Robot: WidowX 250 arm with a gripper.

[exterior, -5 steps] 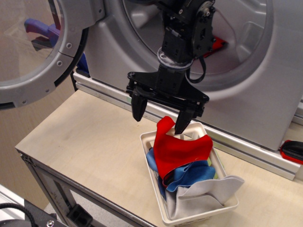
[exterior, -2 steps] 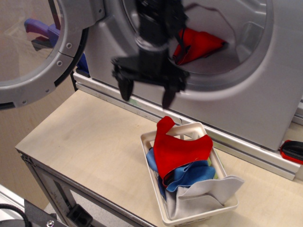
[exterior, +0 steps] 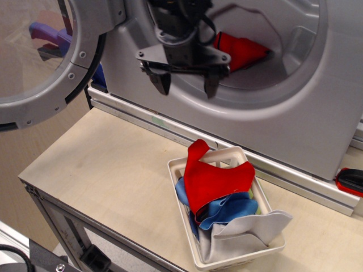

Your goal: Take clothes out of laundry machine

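The silver-grey laundry machine (exterior: 295,119) stands at the back with its round door (exterior: 51,62) swung open to the left. One red cloth (exterior: 241,51) lies inside the drum mouth. My black gripper (exterior: 186,86) is open and empty, hanging in front of the drum's lower left rim, left of that cloth. A red cloth (exterior: 215,178), a blue cloth (exterior: 227,208) and a pale grey-white cloth (exterior: 244,235) lie piled in the white slotted basket (exterior: 218,262) on the table below.
The wooden table (exterior: 108,164) has its front edge at lower left. A hard red-and-black tool (exterior: 350,181) lies at the far right by the machine's base rail. A purple-blue object (exterior: 48,35) shows through the door glass.
The gripper rose from just above the basket, leaving the red cloth there, and moved up and left to the drum mouth. The red cloth inside the drum came into view.
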